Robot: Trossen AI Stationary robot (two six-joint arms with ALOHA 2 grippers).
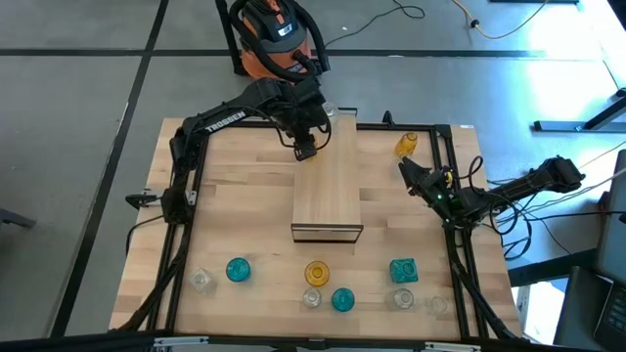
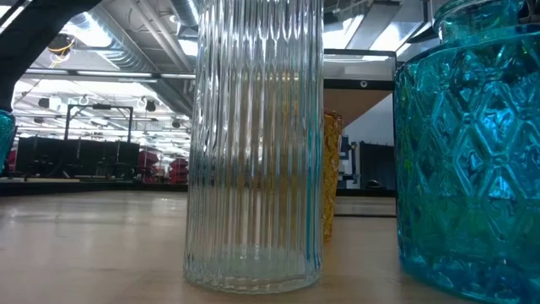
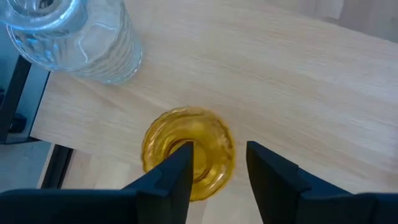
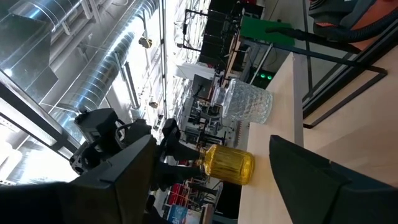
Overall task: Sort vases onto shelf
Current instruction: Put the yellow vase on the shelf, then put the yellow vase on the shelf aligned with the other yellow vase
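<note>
Hovering over the far end of the shelf (image 1: 328,181), the left gripper (image 1: 305,149) has its fingers (image 3: 171,177) apart, straddling an amber vase (image 3: 188,152) that stands upright on the shelf top; one finger overlaps the vase rim, and contact cannot be told. Just beside it, toward the shelf's far corner, stands a clear ribbed vase (image 3: 74,34).

Right gripper (image 1: 411,174): at three o'clock of the counter (image 1: 245,205), fingers spread wide, holding nothing. Near it, at one o'clock, a second amber vase (image 1: 406,144) and a clear faceted vase (image 4: 247,102) stand on the counter.

Shelf: lengthwise at counter centre, dark front edge toward six o'clock.

Near row on the counter, six o'clock side: clear vase (image 1: 202,281), teal vase (image 1: 238,269), amber vase (image 1: 316,273), clear vase (image 1: 311,297), teal vase (image 1: 342,299), teal faceted vase (image 1: 403,270), two clear vases (image 1: 402,298) at five o'clock.
</note>
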